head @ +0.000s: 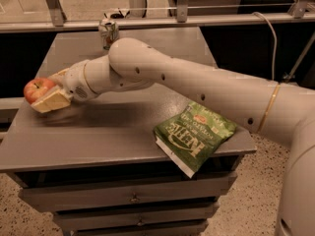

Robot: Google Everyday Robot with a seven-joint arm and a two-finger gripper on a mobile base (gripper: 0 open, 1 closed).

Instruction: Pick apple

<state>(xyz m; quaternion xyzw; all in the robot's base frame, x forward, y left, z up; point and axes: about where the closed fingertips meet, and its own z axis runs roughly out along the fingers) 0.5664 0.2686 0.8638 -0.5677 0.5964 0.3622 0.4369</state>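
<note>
The apple (35, 89) is small, round and red with yellowish patches. It sits at the far left edge of the grey table (113, 132). My gripper (44, 92) is at that left edge, with the arm reaching across from the right. Its cream fingers (50, 101) close around the apple, one below and in front, the other behind. The apple appears held slightly above the tabletop, with a shadow beneath it.
A soda can (108, 33) stands at the back of the table. A green chip bag (194, 135) lies at the front right corner, overhanging the edge. Drawers sit under the table. A metal rail runs behind it.
</note>
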